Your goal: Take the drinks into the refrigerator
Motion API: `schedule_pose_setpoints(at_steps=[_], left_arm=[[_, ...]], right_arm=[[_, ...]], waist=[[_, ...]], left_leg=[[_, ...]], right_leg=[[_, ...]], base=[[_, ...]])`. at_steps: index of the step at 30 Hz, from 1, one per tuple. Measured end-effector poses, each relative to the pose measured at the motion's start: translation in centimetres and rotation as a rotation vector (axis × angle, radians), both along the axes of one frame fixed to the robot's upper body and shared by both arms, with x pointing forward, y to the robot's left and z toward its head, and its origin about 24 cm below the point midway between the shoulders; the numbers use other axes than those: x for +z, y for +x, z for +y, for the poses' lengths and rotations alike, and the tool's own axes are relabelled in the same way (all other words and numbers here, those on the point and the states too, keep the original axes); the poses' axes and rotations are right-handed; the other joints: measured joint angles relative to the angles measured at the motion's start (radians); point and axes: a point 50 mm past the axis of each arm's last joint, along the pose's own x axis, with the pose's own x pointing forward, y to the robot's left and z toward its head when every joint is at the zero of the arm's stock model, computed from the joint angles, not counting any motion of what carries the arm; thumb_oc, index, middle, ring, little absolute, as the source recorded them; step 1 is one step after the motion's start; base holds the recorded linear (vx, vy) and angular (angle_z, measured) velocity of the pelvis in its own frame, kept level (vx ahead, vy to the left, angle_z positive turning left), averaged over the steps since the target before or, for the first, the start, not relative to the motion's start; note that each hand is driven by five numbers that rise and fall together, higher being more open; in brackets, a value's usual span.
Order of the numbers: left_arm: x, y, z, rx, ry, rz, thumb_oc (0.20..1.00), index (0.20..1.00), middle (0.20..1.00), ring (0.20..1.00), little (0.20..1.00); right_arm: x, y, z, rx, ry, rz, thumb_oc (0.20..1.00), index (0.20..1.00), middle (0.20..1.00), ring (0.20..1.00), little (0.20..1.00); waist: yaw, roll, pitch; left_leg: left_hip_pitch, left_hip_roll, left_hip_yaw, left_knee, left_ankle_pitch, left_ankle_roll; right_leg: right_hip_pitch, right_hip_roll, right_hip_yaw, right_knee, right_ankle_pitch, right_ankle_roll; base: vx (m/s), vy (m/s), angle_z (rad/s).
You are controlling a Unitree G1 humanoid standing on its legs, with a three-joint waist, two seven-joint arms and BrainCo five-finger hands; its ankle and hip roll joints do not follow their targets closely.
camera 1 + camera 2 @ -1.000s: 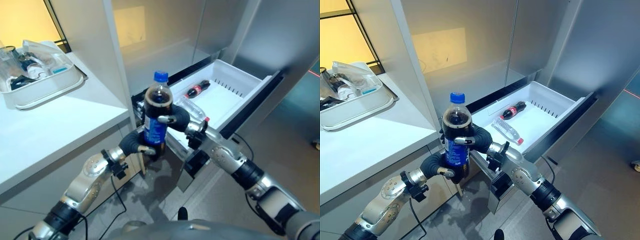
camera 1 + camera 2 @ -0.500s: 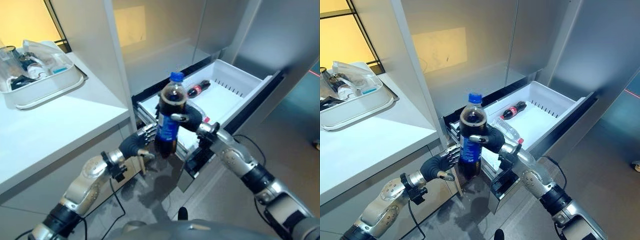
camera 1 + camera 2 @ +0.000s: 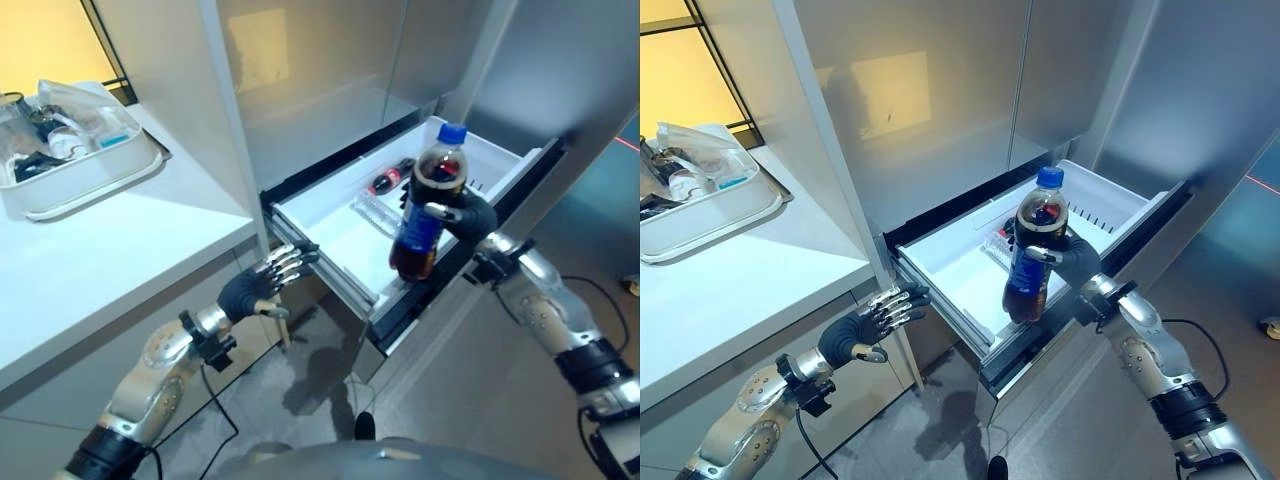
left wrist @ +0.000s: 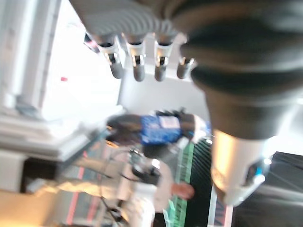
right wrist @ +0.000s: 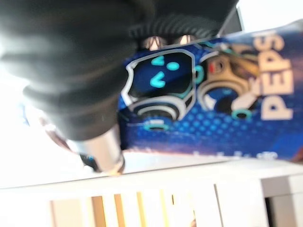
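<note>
A large cola bottle (image 3: 425, 215) with a blue cap and blue label stands upright in my right hand (image 3: 472, 216), whose fingers curl round its middle. It hangs over the front edge of the open white refrigerator drawer (image 3: 335, 228). The right wrist view has the blue label (image 5: 213, 109) pressed against the hand. A small red-labelled cola bottle (image 3: 384, 181) and a clear water bottle (image 3: 373, 211) lie in the drawer, partly behind the held bottle. My left hand (image 3: 258, 286) is open and holds nothing, its fingers (image 4: 137, 66) straight, by the drawer's left front corner under the counter.
A white tray (image 3: 85, 175) of mixed items sits on the white counter (image 3: 130, 245) at the left. Closed grey refrigerator doors (image 3: 330, 60) rise behind the drawer. The pulled-out drawer front (image 3: 1080, 300) juts over the grey floor (image 3: 470, 400).
The left hand has let go of the large bottle and opened. The right hand has carried the bottle to the right, from in front of the counter to over the drawer's front edge.
</note>
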Motion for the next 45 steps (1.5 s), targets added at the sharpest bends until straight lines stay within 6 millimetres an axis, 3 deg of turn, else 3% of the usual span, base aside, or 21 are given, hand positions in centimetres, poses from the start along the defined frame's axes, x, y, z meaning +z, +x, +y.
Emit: schedule_pose_setpoints(at_steps=[5,11,22,30,39,45], left_arm=[[0.3,-0.3,-0.1,-0.055,-0.020,0.025,1.000,1.000,1.000,1.000,1.000],[-0.2,-0.8,-0.1,-0.112,-0.006,0.089,1.000,1.000,1.000,1.000,1.000],[0.1,-0.5,-0.2,-0.152,0.016,0.111,1.000,1.000,1.000,1.000,1.000],[1.0,0.4,-0.4,-0.159,0.044,0.073,1.000,1.000,1.000,1.000,1.000],[1.9,1.2,-1.0,-0.178,0.059,0.032,1.000,1.000,1.000,1.000,1.000],[2.0,1.3,-1.4,-0.192,0.069,0.025,1.000,1.000,1.000,1.000,1.000]], right_arm=[[0.4,0.8,-1.2,-0.052,-0.038,0.000,0.200,0.200,0.200,0.200,0.200],[2.6,2.9,-2.0,-0.116,-0.115,-0.048,0.200,0.200,0.200,0.200,0.200],[7.8,5.7,0.5,-0.056,-0.272,-0.183,0.200,0.200,0.200,0.200,0.200],[10.5,7.5,0.4,-0.140,-0.318,-0.233,0.200,0.200,0.200,0.200,0.200],[9.7,8.7,1.0,-0.167,-0.441,-0.216,0.200,0.200,0.200,0.200,0.200],[7.2,9.2,1.6,-0.156,-0.574,-0.157,0.200,0.200,0.200,0.200,0.200]], waist=[[-0.001,-0.016,0.010],[-0.001,-0.022,0.041],[0.031,-0.031,0.123],[0.065,-0.030,0.192],[0.069,-0.027,0.258],[0.082,-0.026,0.299]], left_leg=[[-0.006,-0.001,0.001,0.000,-0.001,0.001],[-0.021,-0.003,0.001,0.004,0.003,-0.003],[-0.107,-0.005,-0.001,0.005,0.014,-0.002],[-0.162,-0.005,-0.018,0.006,0.018,-0.002],[-0.185,-0.003,-0.023,0.011,0.018,-0.003],[-0.212,0.000,-0.028,0.024,0.020,-0.007]], right_leg=[[-0.006,0.000,0.001,0.000,0.000,0.000],[-0.021,0.001,0.003,0.000,0.003,0.001],[-0.106,0.001,0.001,0.001,0.021,-0.006],[-0.153,-0.001,-0.017,0.001,0.021,-0.006],[-0.172,0.000,-0.027,0.001,0.021,-0.006],[-0.192,0.000,-0.030,0.001,0.024,-0.012]], base=[[0.00,0.000,0.00],[-0.06,-0.007,0.00],[-0.08,-0.026,0.00],[-0.05,-0.027,0.06],[-0.04,-0.021,0.00],[-0.05,-0.028,0.02]])
